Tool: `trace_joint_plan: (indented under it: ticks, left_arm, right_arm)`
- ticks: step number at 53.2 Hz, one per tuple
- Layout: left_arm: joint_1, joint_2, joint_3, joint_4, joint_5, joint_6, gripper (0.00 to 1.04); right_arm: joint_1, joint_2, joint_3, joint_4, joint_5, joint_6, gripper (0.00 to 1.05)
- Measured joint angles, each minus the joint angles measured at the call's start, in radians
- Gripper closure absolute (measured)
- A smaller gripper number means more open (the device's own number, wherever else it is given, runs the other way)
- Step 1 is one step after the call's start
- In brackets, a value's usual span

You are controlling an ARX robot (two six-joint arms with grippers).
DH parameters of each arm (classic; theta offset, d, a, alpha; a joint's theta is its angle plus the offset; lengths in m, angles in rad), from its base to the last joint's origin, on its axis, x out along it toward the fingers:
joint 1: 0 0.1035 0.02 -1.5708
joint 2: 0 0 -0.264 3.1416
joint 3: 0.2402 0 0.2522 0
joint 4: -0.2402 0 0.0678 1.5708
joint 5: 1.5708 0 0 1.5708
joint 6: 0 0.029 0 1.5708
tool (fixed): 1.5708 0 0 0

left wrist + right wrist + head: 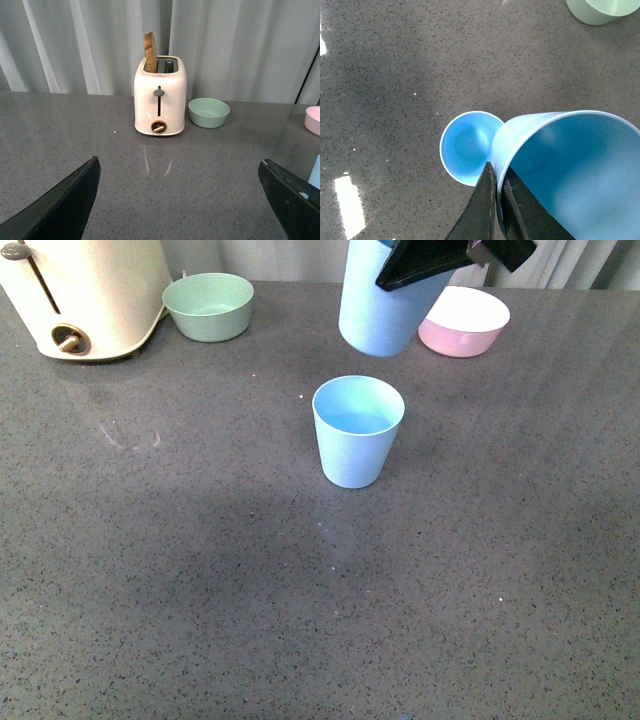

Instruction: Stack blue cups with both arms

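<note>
Your right gripper point(430, 268) is clamped on the lifted cup point(372, 310) by its rim, above and just behind the standing cup point(358, 435) on the table point(150, 570). Centre its base over the open mouth, level it, then lower straight. Left gripper point(179, 172) is spread apart and empty.

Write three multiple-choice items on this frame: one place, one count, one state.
1. Where is the held blue cup relative to the standing blue cup?
A. nested inside it
B. in the air, not inside it
C. lying on its side next to it
2. How many bowls?
A. one
B. two
C. three
3. The left jaws are:
A. open, empty
B. shut on a cup
C. shut on a bowl

Key: 1 B, the right jaws pinch its rim and the front view shows its base off the table. 2 B, green bowl and pink bowl. 3 A, the left wrist view shows them wide apart with nothing between.
</note>
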Motion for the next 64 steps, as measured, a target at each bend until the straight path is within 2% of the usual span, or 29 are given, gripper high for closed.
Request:
trace_joint_plan:
  ticks: [10,64]
  left_arm:
    - [0.0,0.0,0.0,0.0,0.0,0.0,0.09]
    - [0.0,0.0,0.0,0.0,0.0,0.0,0.09]
  right_arm:
    - [0.027,0.023,-0.004,-0.028,0.001,-0.003,1.03]
    - [0.055,0.068,-0.049,-0.019,0.024,-0.006,1.03]
